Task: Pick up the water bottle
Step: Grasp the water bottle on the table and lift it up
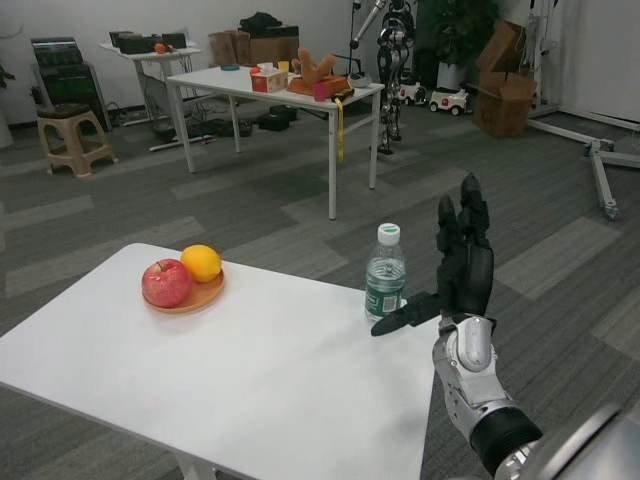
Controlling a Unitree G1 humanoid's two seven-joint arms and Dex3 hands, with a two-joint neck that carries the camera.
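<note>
water bottle (385,276) upright beside spread right hand (463,268), not held

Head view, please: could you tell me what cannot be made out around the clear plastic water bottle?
- Left hand: not in the head view.
- Clear plastic water bottle: label print too small to read.
- Black right hand: its thumb crosses the bottle's base; contact unclear.
- Round wooden plate: mostly covered by fruit.

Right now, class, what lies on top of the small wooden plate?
A red apple and an orange sit side by side on the wooden plate; the plate's surface beneath them is hidden.
</note>
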